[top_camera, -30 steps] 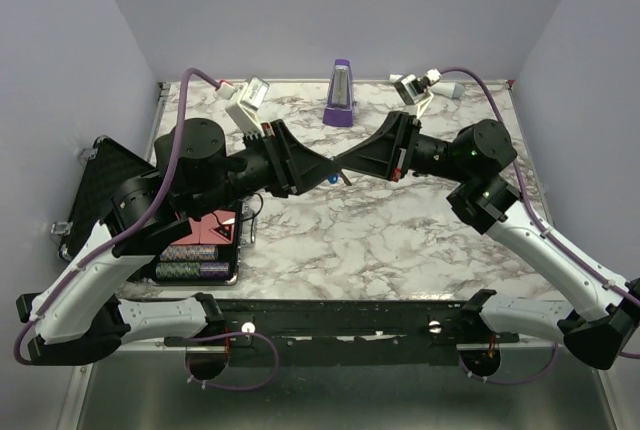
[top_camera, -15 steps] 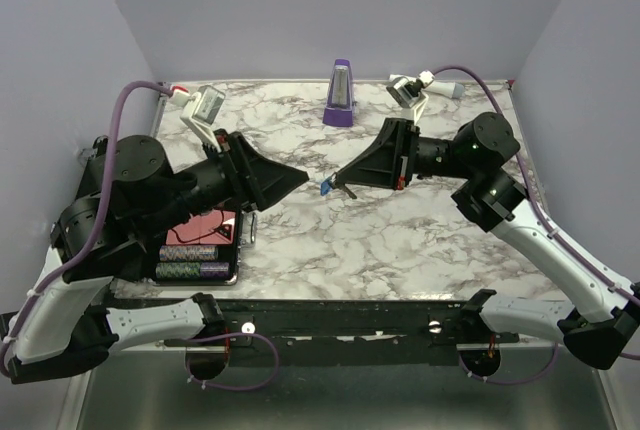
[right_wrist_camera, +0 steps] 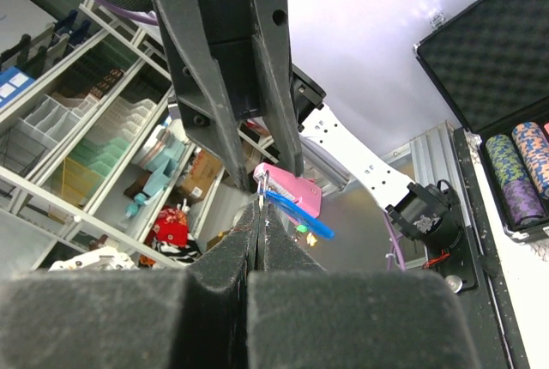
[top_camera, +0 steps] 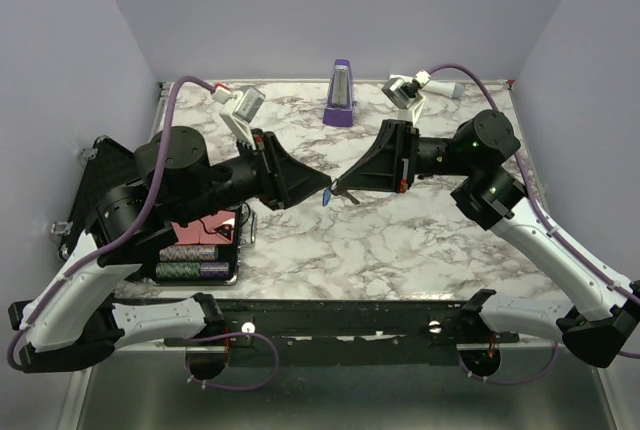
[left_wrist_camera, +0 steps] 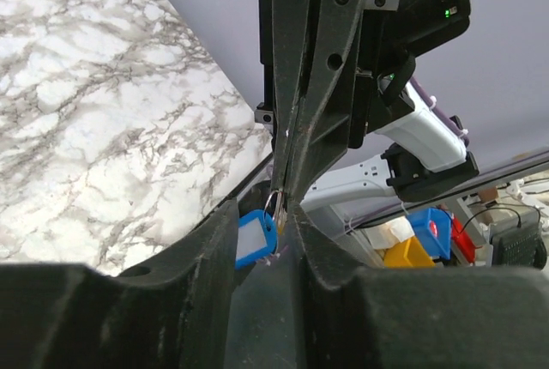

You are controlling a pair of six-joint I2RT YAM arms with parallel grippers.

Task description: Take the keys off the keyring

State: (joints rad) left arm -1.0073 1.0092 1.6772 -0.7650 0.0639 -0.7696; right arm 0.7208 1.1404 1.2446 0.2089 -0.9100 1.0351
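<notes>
The blue-headed key (top_camera: 326, 196) hangs above the marble table (top_camera: 400, 250) between my two gripper tips. My right gripper (top_camera: 341, 189) is shut on the thin silvery keyring (left_wrist_camera: 273, 202); in the right wrist view its tips (right_wrist_camera: 260, 210) pinch the ring (right_wrist_camera: 262, 187), and the blue head (right_wrist_camera: 298, 213) hangs off to one side. My left gripper (top_camera: 322, 193) faces it tip to tip. In the left wrist view its jaws (left_wrist_camera: 263, 214) stand a little apart, with the blue head (left_wrist_camera: 256, 241) between them beside the left finger (left_wrist_camera: 206, 249). I see no grip on it.
A purple metronome-shaped block (top_camera: 341, 95) stands at the back middle. An open black case (top_camera: 105, 175) with rows of poker chips (top_camera: 193, 260) sits at the table's left edge, under my left arm. A small white object (top_camera: 455, 90) lies at the back right.
My left gripper pulled back to the left half a second ago and has now returned to the key. My right gripper kept hold of the keyring and barely moved.
</notes>
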